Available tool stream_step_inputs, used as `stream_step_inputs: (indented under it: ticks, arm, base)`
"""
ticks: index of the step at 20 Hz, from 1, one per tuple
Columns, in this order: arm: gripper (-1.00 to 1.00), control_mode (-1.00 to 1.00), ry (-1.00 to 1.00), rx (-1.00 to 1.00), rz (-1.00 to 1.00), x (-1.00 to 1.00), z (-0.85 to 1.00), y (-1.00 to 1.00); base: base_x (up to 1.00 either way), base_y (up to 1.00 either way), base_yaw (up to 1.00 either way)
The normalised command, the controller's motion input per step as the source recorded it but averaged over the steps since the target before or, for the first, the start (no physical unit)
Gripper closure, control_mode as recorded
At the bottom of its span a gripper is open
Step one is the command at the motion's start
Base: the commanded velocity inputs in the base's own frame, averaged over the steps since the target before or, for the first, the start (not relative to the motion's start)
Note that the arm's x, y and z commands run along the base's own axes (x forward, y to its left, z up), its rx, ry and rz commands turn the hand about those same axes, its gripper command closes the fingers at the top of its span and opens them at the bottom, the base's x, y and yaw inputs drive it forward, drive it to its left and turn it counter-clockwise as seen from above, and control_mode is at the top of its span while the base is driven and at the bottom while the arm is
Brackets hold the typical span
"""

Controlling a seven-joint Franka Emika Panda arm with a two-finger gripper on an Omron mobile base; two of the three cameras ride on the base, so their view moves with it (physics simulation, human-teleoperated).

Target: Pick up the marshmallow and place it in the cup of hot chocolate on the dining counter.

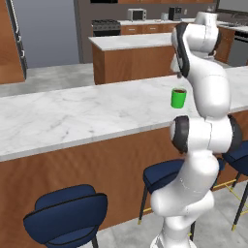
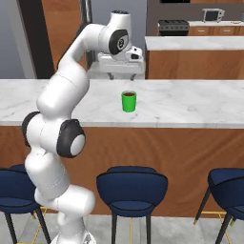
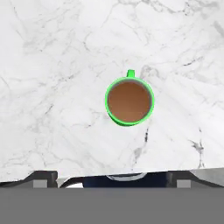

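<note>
The cup of hot chocolate (image 3: 129, 101) is a small green cup full of brown liquid. It stands upright on the dining counter (image 3: 52, 65), near the stool-side edge. I also see the cup (image 1: 178, 98) beside my arm in the left base view, and the cup (image 2: 128, 101) in the right base view. My gripper (image 2: 125, 75) hovers straight above it, well clear of the rim. It is open, its fingertips (image 3: 43, 177) wide apart with nothing between them. The marshmallow is hidden; the liquid's surface looks plain brown.
Navy stools (image 2: 132, 186) (image 1: 65, 213) line the near side of the dining counter (image 2: 190, 102). Behind it stands a lower marble-topped island (image 1: 131, 53). Further back are kitchen cabinets with a stove (image 2: 172, 26) and a microwave.
</note>
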Motion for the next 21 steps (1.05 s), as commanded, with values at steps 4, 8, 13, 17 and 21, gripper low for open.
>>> stream_step_inputs:
  ticks: [4,8,13,17,21]
  arm:
    - [-1.0,-1.0,-0.18,0.0,-0.03,-1.0,0.0,0.71]
    - [-1.0,-1.0,-0.18,0.0,-0.03,-1.0,0.0,0.69]
    - [-1.0,-1.0,-0.13,0.0,-0.02,-1.0,0.01,0.45]
    - [-1.0,-1.0,-0.09,0.0,-0.03,-1.0,0.0,0.31]
    - [-1.0,-1.0,-0.07,0.0,-0.01,-0.94,0.14,0.17]
  base:
    - [0.0,0.0,0.0]
    - [0.0,0.0,0.0]
    - [0.0,0.0,0.0]
    - [0.0,0.0,0.0]
    - [0.0,0.0,0.0]
